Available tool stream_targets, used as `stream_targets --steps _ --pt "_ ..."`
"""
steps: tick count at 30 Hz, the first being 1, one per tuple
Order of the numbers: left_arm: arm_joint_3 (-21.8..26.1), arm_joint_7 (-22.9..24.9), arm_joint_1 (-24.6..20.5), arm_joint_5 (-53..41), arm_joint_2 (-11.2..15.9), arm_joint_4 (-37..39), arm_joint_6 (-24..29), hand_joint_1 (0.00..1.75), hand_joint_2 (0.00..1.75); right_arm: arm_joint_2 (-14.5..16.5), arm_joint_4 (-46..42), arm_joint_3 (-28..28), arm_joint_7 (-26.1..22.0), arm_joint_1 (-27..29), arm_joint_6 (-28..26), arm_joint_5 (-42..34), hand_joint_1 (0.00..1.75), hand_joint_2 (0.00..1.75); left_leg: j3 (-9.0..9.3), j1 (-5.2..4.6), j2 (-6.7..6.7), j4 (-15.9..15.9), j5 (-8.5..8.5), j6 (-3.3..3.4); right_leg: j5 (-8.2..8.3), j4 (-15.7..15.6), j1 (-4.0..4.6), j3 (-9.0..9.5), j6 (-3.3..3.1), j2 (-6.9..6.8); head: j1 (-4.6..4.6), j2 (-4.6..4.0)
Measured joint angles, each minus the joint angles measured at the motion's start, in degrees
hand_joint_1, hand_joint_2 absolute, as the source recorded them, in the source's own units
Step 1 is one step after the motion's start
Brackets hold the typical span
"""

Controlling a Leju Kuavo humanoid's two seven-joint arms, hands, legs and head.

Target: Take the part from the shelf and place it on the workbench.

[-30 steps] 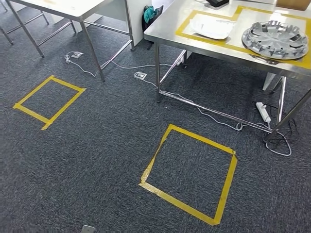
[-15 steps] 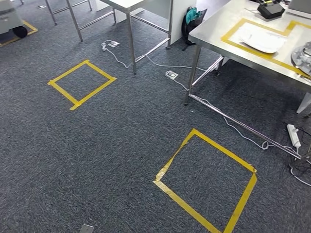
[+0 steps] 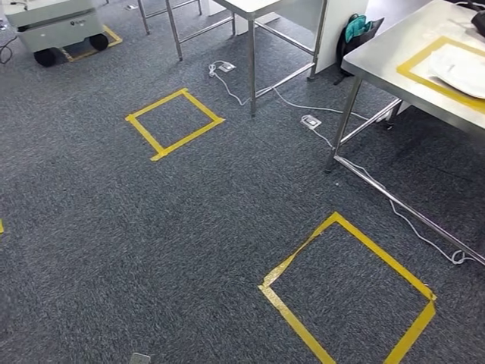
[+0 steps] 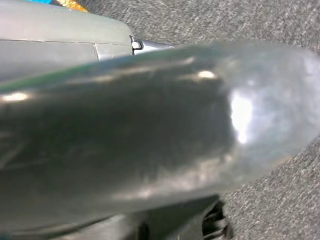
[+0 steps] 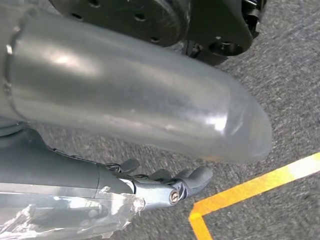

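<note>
1. No text, label, brand, number or sign could be read in any view.
2. The grey wheeled unit (image 3: 54, 26) at the far left carried a small dark mark on its side, too small to make out.
3. The yellow tape squares (image 3: 174, 123) on the carpet bore no lettering.

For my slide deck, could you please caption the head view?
Grey carpet with two yellow tape squares, steel workbench at right.
</note>
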Motion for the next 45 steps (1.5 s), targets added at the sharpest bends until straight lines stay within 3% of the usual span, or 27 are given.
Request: stream_targets --steps 2,3,4,6,7,9,10,12,14,16,18,19,21,23,25,27,29,31,33,34,35,36,38,40,41,43,45 --pt "0.0 0.0 -0.16 -0.2 -0.02 0.0 0.01 0.0 0.0 -0.02 0.0 0.0 0.05 0.15 -0.05 0.05 0.0 0.0 -3.73 0.02 1.4 7.86 -3.45 -0.25 -0.09 0.0 0.19 -0.1 -0.28 -1.86 -0.16 0.0" --pt "0.0 0.0 -0.09 -0.3 -0.03 0.0 0.01 0.0 0.0 -0.03 0.0 0.0 0.08 0.15 -0.06 0.07 0.0 0.0 -4.68 0.04 1.53 9.98 -3.88 -0.29 -0.12 0.0 0.24 -0.12 -0.33 -2.75 -0.17 0.0" --pt "0.0 0.0 0.01 -0.38 -0.04 0.0 0.02 0.0 0.0 -0.04 0.0 0.0 0.1 0.09 -0.06 0.08 0.0 0.0 -4.55 0.04 1.62 9.97 -3.24 -0.26 -0.14 0.0 0.27 -0.11 -0.34 -3.53 -0.17 0.0" --pt "0.0 0.0 0.14 -0.43 -0.05 0.0 0.07 0.0 0.0 -0.04 0.0 0.0 0.11 -0.06 -0.05 0.11 0.0 0.0 -1.1 -0.03 2.76 3.86 0.26 -0.01 -0.21 0.01 0.3 0.04 -0.23 -4.93 -0.18 0.0" --pt "0.0 0.0 0.07 -0.43 -0.08 0.0 0.11 0.0 0.0 -0.04 0.0 0.0 0.11 -0.1 -0.07 0.12 0.0 0.0 1.16 -0.21 4.43 -0.31 1.65 0.13 -0.34 0.07 0.46 0.14 -0.05 -5.54 -0.19 0.0" --pt "0.0 0.0 -0.2 -0.44 -0.14 0.0 0.21 0.0 0.0 -0.04 0.0 0.0 0.21 -0.08 -0.11 0.16 0.0 0.0 3.92 -0.52 6.73 -5.63 2.88 0.72 -0.66 0.14 0.84 0.16 0.48 -6.68 -0.16 0.0" --pt "0.01 0.0 -0.24 -0.45 -0.16 0.0 0.27 0.0 0.0 -0.04 0.0 0.0 0.27 -0.09 -0.14 0.19 0.0 0.0 4.16 -0.67 6.87 -6.42 2.73 1.0 -0.83 0.11 0.99 0.17 0.75 -7.31 -0.11 0.0" --pt "0.02 0.0 -0.03 -0.45 -0.17 0.0 0.42 0.0 0.0 -0.04 0.0 0.0 0.37 -0.23 -0.21 0.27 0.0 0.0 3.97 -0.6 5.3 -6.54 2.86 1.68 -1.2 0.14 0.94 0.53 1.29 -8.0 -0.04 0.0" --pt "0.03 0.0 0.11 -0.45 -0.2 0.0 0.54 0.0 0.0 -0.03 0.0 0.0 0.42 -0.29 -0.29 0.37 0.0 0.0 3.89 -0.34 3.97 -6.66 3.18 2.35 -3.12 2.63 0.73 -0.21 1.87 -5.52 0.19 0.0" --pt "0.04 0.0 0.0 -0.45 -0.28 0.0 0.61 0.0 0.0 -0.02 0.03 0.0 0.44 -0.11 -0.3 0.4 0.0 0.0 3.69 -0.2 2.55 -6.67 3.4 2.82 -7.15 9.99 0.6 -3.49 2.2 -2.2 0.51 0.0" --pt "0.04 0.0 0.0 -0.45 -0.32 0.0 0.61 0.0 0.0 -0.02 0.06 0.0 0.46 0.06 -0.29 0.4 0.0 0.0 3.56 -0.22 0.9 -6.65 3.47 2.97 -9.63 16.81 0.57 -6.84 2.24 -1.27 0.59 0.0" --pt "0.04 0.0 0.07 -0.45 -0.32 0.0 0.61 0.0 0.0 -0.02 0.07 0.0 0.47 0.08 -0.3 0.4 0.0 0.0 3.57 -0.21 0.08 -6.64 3.5 2.96 -9.11 17.23 0.56 -7.24 2.19 -1.19 0.61 0.0" --pt "0.04 0.0 0.15 -0.45 -0.34 0.0 0.63 0.0 0.0 -0.02 0.07 0.0 0.48 0.04 -0.3 0.4 0.0 0.0 3.67 -0.14 -1.61 -6.62 3.58 2.82 -5.15 11.44 0.41 -4.87 2.02 -0.5 0.63 0.0" --pt "0.04 0.0 0.06 -0.45 -0.39 0.0 0.72 0.0 0.0 -0.02 0.08 0.0 0.48 -0.02 -0.28 0.41 0.0 0.0 3.6 -0.15 -3.12 -6.49 3.71 2.41 -1.82 3.51 0.15 -1.38 1.81 1.85 0.6 0.0" --pt "0.04 0.0 0.05 -0.45 -0.41 0.0 0.86 0.0 0.0 -0.02 0.1 0.0 0.48 -0.07 -0.27 0.44 0.0 0.0 3.31 -0.11 -4.26 -6.45 3.9 1.78 -1.14 0.32 0.15 0.02 1.5 3.07 0.56 0.0" --pt "0.05 0.0 0.26 -0.45 -0.4 0.01 0.97 0.0 0.0 -0.02 0.11 0.0 0.48 -0.14 -0.27 0.48 0.0 0.0 2.95 0.12 -4.93 -6.5 4.13 1.08 -0.88 0.12 0.3 0.29 0.87 1.99 0.55 0.0" --pt "0.08 0.0 0.38 -0.45 -0.44 0.02 1.04 0.0 0.0 -0.01 0.11 0.0 0.49 -0.15 -0.28 0.54 0.0 0.0 2.14 0.03 -2.72 -5.07 3.13 0.56 -0.47 -0.16 0.22 0.55 0.18 0.78 0.36 0.0" --pt "0.09 0.0 0.19 -0.45 -0.49 0.02 1.09 0.0 0.0 -0.01 0.11 0.0 0.52 0.01 -0.28 0.57 0.0 0.0 -0.51 -0.12 0.55 0.53 -0.21 0.16 -0.32 -0.33 0.21 0.54 -0.18 -0.69 0.06 0.0" --pt "0.09 0.0 0.03 -0.45 -0.5 0.02 1.1 0.0 0.0 -0.03 0.11 0.0 0.56 0.14 -0.28 0.57 0.0 0.0 -4.12 -0.02 1.49 7.93 -3.44 -0.15 -0.39 -0.32 0.25 0.45 -0.32 -2.43 -0.04 0.0" --pt "0.09 0.0 0.07 -0.45 -0.5 0.02 1.11 0.0 0.0 -0.03 0.11 0.0 0.58 0.11 -0.28 0.58 0.0 0.0 -5.05 0.04 1.54 9.82 -3.75 -0.24 -0.45 -0.32 0.25 0.43 -0.34 -3.23 -0.04 0.0" --pt "0.09 0.0 0.13 -0.45 -0.5 0.02 1.11 0.0 0.0 -0.04 0.11 0.0 0.6 0.05 -0.28 0.58 0.0 0.0 -5.03 0.1 1.6 9.84 -3.06 -0.3 -0.51 -0.32 0.25 0.44 -0.31 -4.01 -0.04 0.0" --pt "0.1 0.0 0.19 -0.45 -0.5 0.02 1.12 0.0 0.0 -0.04 0.11 0.0 0.6 -0.02 -0.28 0.6 0.0 0.0 -3.89 0.16 1.91 7.69 -1.45 -0.32 -0.61 -0.31 0.23 0.52 -0.2 -4.72 -0.05 0.0" --pt "0.12 0.0 0.12 -0.45 -0.49 0.02 1.15 0.0 0.0 -0.04 0.11 0.0 0.61 -0.05 -0.28 0.63 0.0 0.0 0.18 0.14 4.52 0.23 2.04 -0.41 -1.03 -0.18 0.41 0.68 0.34 -5.97 -0.12 0.0" --pt "0.14 0.01 -0.17 -0.46 -0.58 0.02 1.16 0.0 0.0 -0.05 0.11 0.0 0.64 -0.04 -0.29 0.69 0.0 0.0 2.8 0.0 6.61 -4.73 3.18 0.08 -1.61 -0.02 0.8 0.7 0.93 -7.08 -0.05 0.0" --pt "0.15 0.02 -0.24 -0.46 -0.64 0.02 1.16 0.0 0.0 -0.06 0.11 0.0 0.66 -0.07 -0.29 0.73 0.0 0.0 3.09 -0.11 6.54 -5.49 2.97 0.44 -1.87 -0.02 0.97 0.75 1.18 -7.72 0.02 0.0" --pt "0.16 0.04 -0.08 -0.5 -0.7 0.02 1.15 0.0 0.0 -0.07 0.11 0.0 0.69 -0.24 -0.31 0.84 0.0 0.0 2.99 -0.1 5.03 -5.59 2.85 1.29 -2.34 -0.02 0.84 1.33 1.62 -8.45 0.22 0.0" --pt "0.2 0.1 0.05 -0.56 -0.68 0.02 1.16 0.0 0.0 -0.06 0.11 0.01 0.68 -0.33 -0.36 1.03 0.0 0.0 2.99 0.02 3.64 -5.68 2.99 2.02 -4.7 3.02 0.54 0.34 2.12 -5.76 0.42 0.0"
